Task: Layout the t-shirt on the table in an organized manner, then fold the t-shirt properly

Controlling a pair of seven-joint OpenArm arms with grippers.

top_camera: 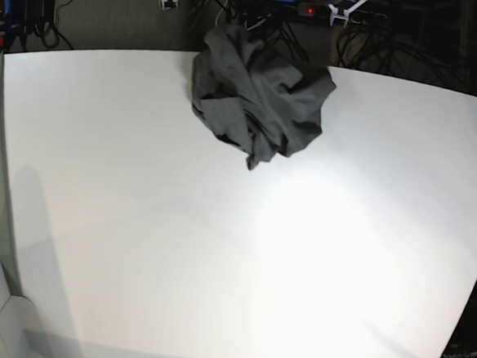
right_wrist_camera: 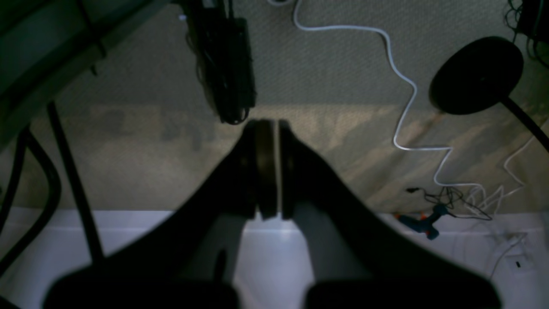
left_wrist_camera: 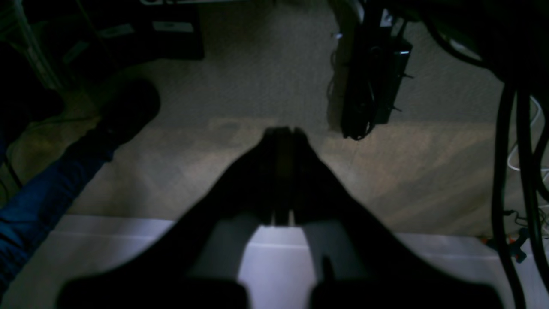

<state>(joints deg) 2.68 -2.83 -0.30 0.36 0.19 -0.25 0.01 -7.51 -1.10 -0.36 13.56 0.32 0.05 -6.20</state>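
T-shirt (top_camera: 265,95) crumpled in a wrinkly dark heap on the white table (top_camera: 241,253), at the edge nearest the robot, between the two arms. Left gripper (left_wrist_camera: 281,133) closed, nothing in it; right gripper (right_wrist_camera: 268,124) same, closed and holding nothing. Both hang off the table, apart from the shirt, above floor.

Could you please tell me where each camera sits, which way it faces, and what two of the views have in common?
Left wrist: on the left arm, looking past its shut claw at the floor and a blue-clad limb.
Right wrist: on the right arm, looking past its shut claw at the floor, a white cable and a black disc.
Base: above, looking down on the table and crumpled t-shirt; arm parts show along the top edge.
Shared: both wrist views show the floor.
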